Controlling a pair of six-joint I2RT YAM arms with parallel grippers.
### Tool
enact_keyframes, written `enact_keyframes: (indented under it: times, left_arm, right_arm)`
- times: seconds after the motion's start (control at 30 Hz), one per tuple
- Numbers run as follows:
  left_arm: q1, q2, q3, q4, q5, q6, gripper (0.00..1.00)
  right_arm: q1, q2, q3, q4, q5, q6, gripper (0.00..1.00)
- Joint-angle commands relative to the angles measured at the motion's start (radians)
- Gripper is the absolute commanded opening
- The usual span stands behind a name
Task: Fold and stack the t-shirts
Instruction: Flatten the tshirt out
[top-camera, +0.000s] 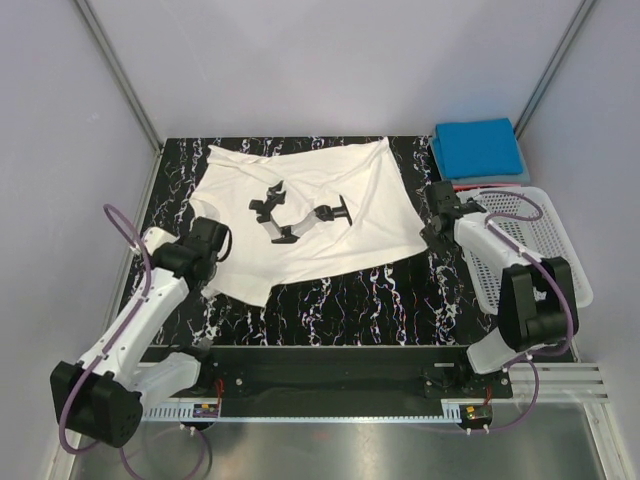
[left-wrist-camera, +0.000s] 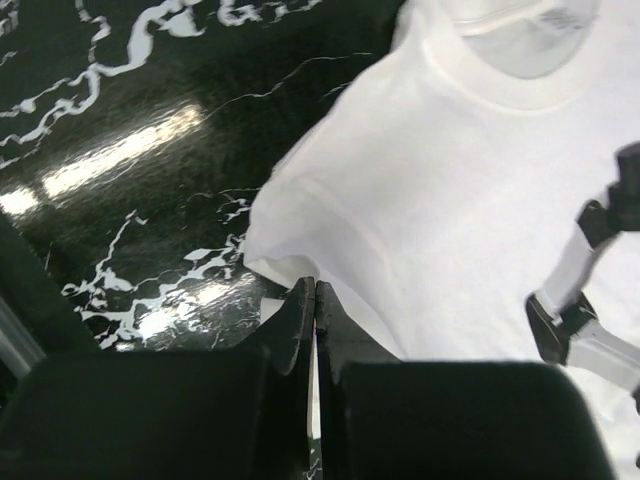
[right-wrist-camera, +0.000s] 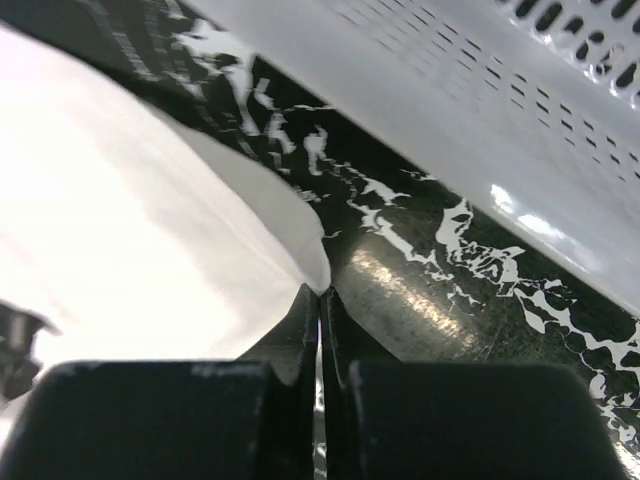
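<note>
At the left the left tool (left-wrist-camera: 315, 292) is raised above the table (top-camera: 380, 300), on the near-left edge of the white t-shirt (top-camera: 330, 180); its two fingers are pressed together, and its wrist view shows the hem of a sleeve running right into them, so it looks clamped on that edge; the ribbed collar (left-wrist-camera: 510, 80) lies just beyond, toward the far side of that view.

The white t-shirt is spread flat over the middle of the black, white-veined table, collar end toward the left and bottom hem toward the right; the black print (top-camera: 300, 215) faces up near its centre; the cloth lies fairly smooth, with a few soft creases along the far edge.

Further right, the right tool (right-wrist-camera: 320, 295) is at the shirt's near-right corner; its fingers are also closed against each other, and the pointed tip of the white cloth ends exactly where they meet, pinched between them as far as I can see.

Past that, at the far right corner of the table, the blue t-shirt (top-camera: 478, 148) is folded into a neat square; the red t-shirt (top-camera: 480, 186) shows only as a thin strip at the near edge of the blue one; just nearer stands the white basket (top-camera: 560, 280), close beside the right arm, its perforated wall filling the upper part of the right wrist view.
</note>
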Motion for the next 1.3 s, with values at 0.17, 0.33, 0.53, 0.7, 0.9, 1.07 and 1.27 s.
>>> enact_keyframes:
  times: [0.17, 0.33, 0.53, 0.7, 0.9, 1.07, 1.27]
  left_arm:
    - [-0.022, -0.205, 0.227, 0.367, 0.06, 0.435, 0.0]
    - [-0.023, -0.137, 0.584, 0.295, 0.114, 0.518, 0.0]
    - [-0.023, 0.033, 1.269, 0.263, 0.215, 0.63, 0.0]
    - [-0.023, 0.258, 1.546, 0.157, 0.276, 0.704, 0.0]
    - [-0.016, 0.246, 1.445, 0.122, 0.286, 0.698, 0.0]
    - [0.043, 0.364, 1.527, 0.027, 0.322, 0.69, 0.0]
    - [0.164, 0.407, 1.554, 0.135, 0.398, 0.71, 0.0]
  right_arm:
    - [0.001, -0.231, 0.236, -0.02, 0.004, -0.279, 0.0]
    - [0.003, -0.372, 0.461, -0.051, -0.067, -0.402, 0.0]
    - [0.002, -0.406, 0.857, -0.109, -0.17, -0.468, 0.0]
    - [0.002, -0.318, 1.134, -0.214, -0.252, -0.453, 0.0]
    - [0.001, -0.293, 1.117, -0.175, -0.255, -0.459, 0.0]
    - [-0.001, -0.178, 1.178, -0.238, -0.368, -0.451, 0.0]
    - [0.001, -0.166, 1.224, -0.131, -0.353, -0.576, 0.0]
